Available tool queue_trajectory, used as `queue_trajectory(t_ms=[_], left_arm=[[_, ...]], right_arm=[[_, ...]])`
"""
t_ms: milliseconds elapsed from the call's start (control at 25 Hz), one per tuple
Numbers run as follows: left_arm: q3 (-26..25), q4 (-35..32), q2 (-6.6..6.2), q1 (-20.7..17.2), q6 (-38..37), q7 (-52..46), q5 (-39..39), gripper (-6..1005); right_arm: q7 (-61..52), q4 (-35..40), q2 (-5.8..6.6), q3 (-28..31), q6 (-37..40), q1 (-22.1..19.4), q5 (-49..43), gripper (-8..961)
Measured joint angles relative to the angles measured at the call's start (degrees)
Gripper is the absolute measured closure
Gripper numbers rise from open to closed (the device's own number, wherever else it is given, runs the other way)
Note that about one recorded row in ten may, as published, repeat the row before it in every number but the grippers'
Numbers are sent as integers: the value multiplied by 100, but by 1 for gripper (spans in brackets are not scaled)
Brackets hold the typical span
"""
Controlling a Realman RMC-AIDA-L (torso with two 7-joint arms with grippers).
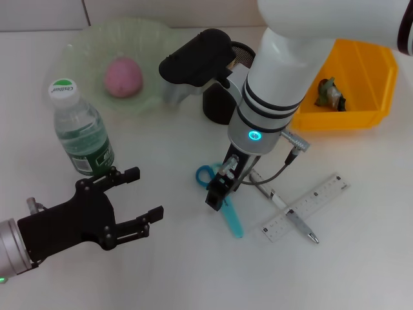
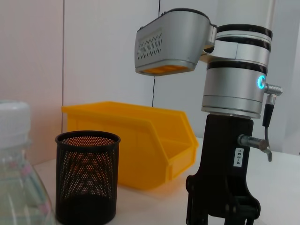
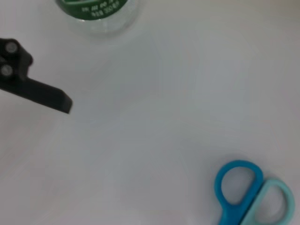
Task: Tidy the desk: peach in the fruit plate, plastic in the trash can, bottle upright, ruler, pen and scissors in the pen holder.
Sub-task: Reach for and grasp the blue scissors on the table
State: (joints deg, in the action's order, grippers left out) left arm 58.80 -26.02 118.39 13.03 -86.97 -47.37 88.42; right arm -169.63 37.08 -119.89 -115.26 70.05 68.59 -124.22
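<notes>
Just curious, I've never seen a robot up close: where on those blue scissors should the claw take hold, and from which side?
Probably from straight above, across the narrow middle of the scissors, between the handle loops and the blade tip. They lie flat on the desk, so only a top-down pinch fits. The right claw is already over that spot; the left claw hangs open beside the bottle.

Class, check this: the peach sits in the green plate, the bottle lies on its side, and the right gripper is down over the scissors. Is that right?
Not quite. In the head view the bottle stands upright, cap on top. The rest holds: the peach is in the green plate, and the right gripper is down over the scissors.
</notes>
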Motion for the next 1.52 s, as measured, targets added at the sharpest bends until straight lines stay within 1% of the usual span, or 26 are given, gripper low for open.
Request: queue_trajectory(t_ms=[1040, 1440, 1520], left_arm=[[9, 77, 9, 38, 94, 25, 0, 167], [9, 89, 9, 60, 104, 62, 0, 167], [9, 89, 9, 69, 104, 62, 0, 167]], right_arm=[[0, -71, 0, -173, 48, 47, 49, 590], [0, -41, 1, -171, 132, 53, 16, 671], [0, -62, 1, -169, 132, 53, 16, 721]])
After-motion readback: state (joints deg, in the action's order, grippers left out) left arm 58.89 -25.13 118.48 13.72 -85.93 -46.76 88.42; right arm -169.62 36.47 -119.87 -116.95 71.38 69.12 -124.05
